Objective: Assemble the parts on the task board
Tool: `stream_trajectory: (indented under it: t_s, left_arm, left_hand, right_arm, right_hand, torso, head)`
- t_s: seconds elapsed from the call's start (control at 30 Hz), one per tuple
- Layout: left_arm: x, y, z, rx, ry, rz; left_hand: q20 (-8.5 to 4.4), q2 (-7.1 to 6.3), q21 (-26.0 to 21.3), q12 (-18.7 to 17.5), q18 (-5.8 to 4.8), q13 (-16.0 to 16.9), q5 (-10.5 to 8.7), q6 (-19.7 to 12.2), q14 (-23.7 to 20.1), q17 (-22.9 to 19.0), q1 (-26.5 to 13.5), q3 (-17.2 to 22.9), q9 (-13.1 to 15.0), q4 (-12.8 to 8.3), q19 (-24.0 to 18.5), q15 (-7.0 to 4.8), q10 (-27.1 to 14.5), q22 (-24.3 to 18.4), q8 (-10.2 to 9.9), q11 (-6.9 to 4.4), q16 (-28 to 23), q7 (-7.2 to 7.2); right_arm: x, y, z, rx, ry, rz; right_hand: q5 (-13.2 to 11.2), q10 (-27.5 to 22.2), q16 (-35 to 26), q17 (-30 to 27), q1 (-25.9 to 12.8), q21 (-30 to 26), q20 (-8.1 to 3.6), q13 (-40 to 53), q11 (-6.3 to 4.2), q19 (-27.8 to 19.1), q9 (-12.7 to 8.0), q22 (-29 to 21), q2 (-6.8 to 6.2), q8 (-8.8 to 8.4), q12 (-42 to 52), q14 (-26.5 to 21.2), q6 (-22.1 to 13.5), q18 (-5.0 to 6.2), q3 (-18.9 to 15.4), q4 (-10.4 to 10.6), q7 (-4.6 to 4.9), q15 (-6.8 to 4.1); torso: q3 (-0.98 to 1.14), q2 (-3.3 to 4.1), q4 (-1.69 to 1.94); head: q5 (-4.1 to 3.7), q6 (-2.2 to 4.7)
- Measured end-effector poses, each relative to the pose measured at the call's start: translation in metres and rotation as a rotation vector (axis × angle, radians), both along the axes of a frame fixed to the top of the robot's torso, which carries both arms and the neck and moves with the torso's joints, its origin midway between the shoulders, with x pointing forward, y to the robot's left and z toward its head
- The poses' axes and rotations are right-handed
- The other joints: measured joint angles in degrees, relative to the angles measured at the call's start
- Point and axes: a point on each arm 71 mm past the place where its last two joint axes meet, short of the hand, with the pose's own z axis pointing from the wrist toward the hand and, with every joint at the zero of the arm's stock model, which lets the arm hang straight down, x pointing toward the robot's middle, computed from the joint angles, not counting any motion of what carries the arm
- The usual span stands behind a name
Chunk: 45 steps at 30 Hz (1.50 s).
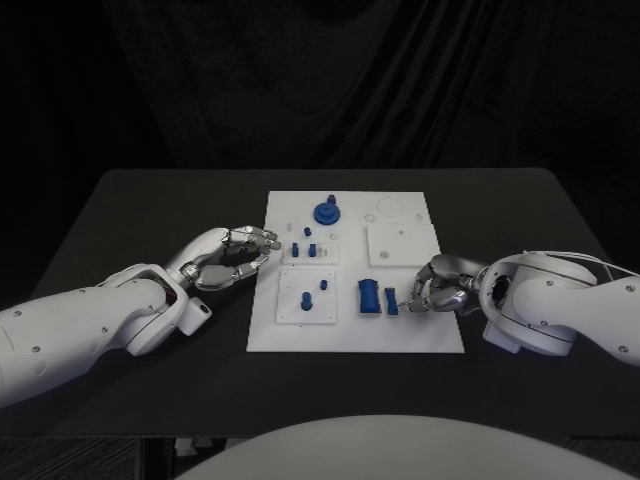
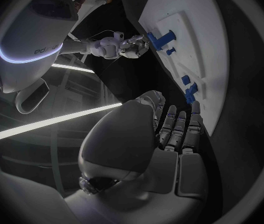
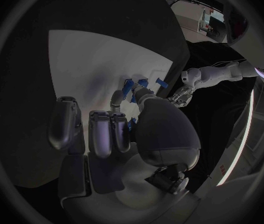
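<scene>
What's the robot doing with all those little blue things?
It is putting small blue parts together on the white task board. Its right hand is at the board's right side, fingers on a small blue part next to a bigger blue block. Whether it actually grips that part is hard to tell. Its left hand waits at the board's left edge with fingers curled, holding nothing. More blue parts stand further back on the board.
</scene>
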Motion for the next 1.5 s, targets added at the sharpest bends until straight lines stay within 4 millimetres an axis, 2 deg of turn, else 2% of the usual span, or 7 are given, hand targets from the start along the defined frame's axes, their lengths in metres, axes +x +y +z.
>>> stream_trajectory:
  t_s: [0.77,0.83,1.17,1.43,1.5]
  left_arm:
    - [0.0000,-0.0005,-0.0004,0.000,0.001,-0.001]
    - [0.0000,-0.0005,-0.0005,0.000,0.001,-0.001]
    - [0.0000,-0.0005,-0.0006,0.000,0.002,-0.001]
    - [-0.0002,-0.0003,-0.0006,0.000,0.002,-0.001]
    - [-0.0002,-0.0002,-0.0006,0.000,0.002,-0.001]
  left_hand:
    - [0.21,0.00,0.26,0.00,-0.01,0.00,0.27,0.00,0.00,-0.01,0.00,0.24,-0.06,-0.24,0.21,0.00,0.00,-0.06,0.00,0.00,0.00,0.00]
    - [0.21,0.00,0.26,0.00,0.00,0.00,0.27,0.00,0.00,-0.01,0.00,0.24,-0.06,-0.24,0.21,0.00,0.00,-0.06,0.00,0.00,0.00,0.00]
    - [0.21,0.00,0.25,0.00,-0.01,0.00,0.27,0.00,0.00,-0.01,0.00,0.24,-0.05,-0.24,0.21,0.00,0.00,-0.05,0.00,0.00,0.00,0.00]
    - [0.21,0.00,0.25,0.00,-0.01,0.00,0.27,0.00,0.00,-0.01,0.00,0.24,-0.05,-0.24,0.21,0.00,0.20,-0.05,0.00,0.20,0.00,0.00]
    - [0.21,0.00,0.25,0.00,-0.01,0.00,0.27,0.00,0.00,-0.01,0.00,0.23,-0.05,-0.23,0.21,0.00,0.20,-0.05,0.00,0.20,0.00,0.00]
  right_arm:
    - [0.0051,0.0059,-0.0063,-0.015,-0.007,0.018]
    - [0.0056,0.0063,-0.0065,-0.015,-0.007,0.019]
    - [0.0082,0.0055,-0.0074,-0.018,-0.013,0.013]
    - [0.0095,0.0058,-0.0077,-0.017,-0.017,0.010]
    - [0.0097,0.0061,-0.0075,-0.016,-0.019,0.010]
  right_hand:
    - [0.00,0.00,0.22,0.00,0.84,0.26,-0.19,0.00,0.00,0.21,1.23,-0.01,-0.38,1.28,0.00,0.03,0.00,0.00,-0.16,0.16,0.00,-0.36]
    - [0.00,-0.20,0.22,0.00,0.84,0.26,-0.19,0.00,-0.20,0.21,1.35,-0.01,-0.38,1.56,0.00,0.03,-0.21,0.00,-0.16,0.16,-0.21,-0.36]
    - [0.00,0.01,0.21,0.00,1.52,0.26,-0.19,0.00,-0.41,0.21,1.92,-0.02,0.30,2.17,0.00,0.03,-0.21,0.00,-0.16,0.16,-0.21,-0.36]
    - [-0.01,0.01,0.21,0.00,2.16,0.26,-0.19,0.00,-0.41,0.21,2.33,-0.02,0.30,2.43,0.00,0.03,-0.41,0.00,-0.16,0.16,-0.42,-0.36]
    - [-0.01,0.01,0.21,0.00,2.74,0.26,-0.19,0.00,-0.41,0.21,2.48,-0.02,0.32,2.60,0.00,0.16,-0.62,0.01,-0.04,0.04,-0.62,-0.64]
  torso:
    - [-0.03,0.01,0.02]
    - [-0.03,0.01,0.02]
    - [-0.03,0.01,0.01]
    - [-0.03,0.01,0.01]
    - [-0.03,0.02,0.01]
  head:
    - [-0.10,0.00]
    - [-0.05,0.00]
    - [0.03,0.00]
    - [0.07,0.00]
    - [0.11,0.00]
